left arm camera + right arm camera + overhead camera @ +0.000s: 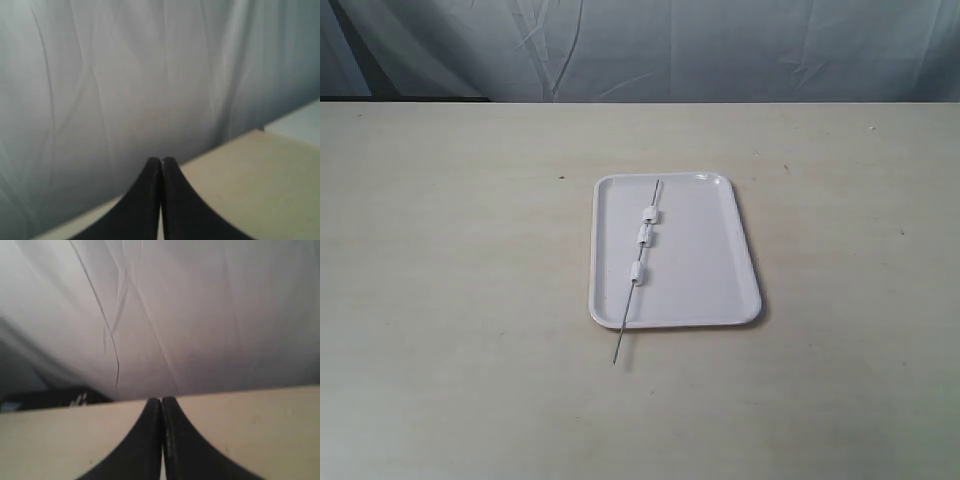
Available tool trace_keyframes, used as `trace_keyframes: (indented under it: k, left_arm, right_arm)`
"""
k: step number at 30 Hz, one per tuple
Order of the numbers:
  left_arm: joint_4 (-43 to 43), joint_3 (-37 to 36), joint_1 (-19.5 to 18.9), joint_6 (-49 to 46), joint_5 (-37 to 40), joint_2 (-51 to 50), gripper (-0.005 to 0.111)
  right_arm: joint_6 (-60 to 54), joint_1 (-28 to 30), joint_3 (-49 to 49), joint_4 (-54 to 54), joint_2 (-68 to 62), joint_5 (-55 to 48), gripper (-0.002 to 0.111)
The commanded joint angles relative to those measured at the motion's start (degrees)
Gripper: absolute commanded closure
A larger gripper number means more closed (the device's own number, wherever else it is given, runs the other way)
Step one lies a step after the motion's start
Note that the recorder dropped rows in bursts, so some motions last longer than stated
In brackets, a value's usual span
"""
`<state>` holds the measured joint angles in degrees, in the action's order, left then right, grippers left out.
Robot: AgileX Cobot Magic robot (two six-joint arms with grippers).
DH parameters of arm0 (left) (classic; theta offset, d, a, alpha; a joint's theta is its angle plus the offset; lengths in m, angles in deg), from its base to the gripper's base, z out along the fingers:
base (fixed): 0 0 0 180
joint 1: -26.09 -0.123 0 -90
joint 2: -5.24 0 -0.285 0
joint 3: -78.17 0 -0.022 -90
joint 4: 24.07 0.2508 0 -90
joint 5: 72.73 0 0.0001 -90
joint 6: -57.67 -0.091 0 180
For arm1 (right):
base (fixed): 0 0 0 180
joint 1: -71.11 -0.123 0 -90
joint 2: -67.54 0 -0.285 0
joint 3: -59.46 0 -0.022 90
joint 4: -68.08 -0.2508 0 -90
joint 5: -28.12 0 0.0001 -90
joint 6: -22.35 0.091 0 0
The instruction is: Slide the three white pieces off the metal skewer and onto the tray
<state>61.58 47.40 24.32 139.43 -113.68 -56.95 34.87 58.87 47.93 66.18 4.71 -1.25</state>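
In the exterior view the white tray [705, 250] lies on the table, right of centre. The metal skewer [620, 345] rests across the tray's left part, its near end sticking out over the tray's front rim onto the table. The three white pieces sit threaded on the skewer: one [650, 213], a second [644, 235], a third [638, 273]. Neither arm shows in the exterior view. My left gripper [161, 160] is shut with nothing in it, seen only in the left wrist view against the cloth. My right gripper [161, 399] is shut and empty too.
A pale beige table [450, 300] carries the tray. A grey-white cloth backdrop [720, 50] hangs behind the table's far edge. The table's far edge [250, 390] shows in the right wrist view, and a table corner [260, 131] in the left wrist view.
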Motion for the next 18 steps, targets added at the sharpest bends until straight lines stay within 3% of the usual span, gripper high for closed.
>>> trace_keyframes:
  k: [1,8,12,18]
  left_arm:
    - [7.0,1.0,1.8,7.8,-2.2,-12.0,0.101]
    - [14.3,1.5,9.1,10.3,-1.3,-27.9,0.075]
    - [14.3,1.9,14.3,17.8,-0.8,-34.0,0.073]
    - [14.3,2.3,22.5,21.5,2.6,-39.7,0.073]
  right_arm:
    - [-5.3,-1.7,3.2,-7.2,-12.3,-4.8,0.109]
    - [-9.0,-1.7,3.3,-20.6,-26.1,-5.2,0.109]
    - [-11.8,-1.7,3.3,-25.7,-32.2,-5.9,0.109]
    - [-24.1,-1.7,3.3,-40.0,-40.0,-6.8,0.109]
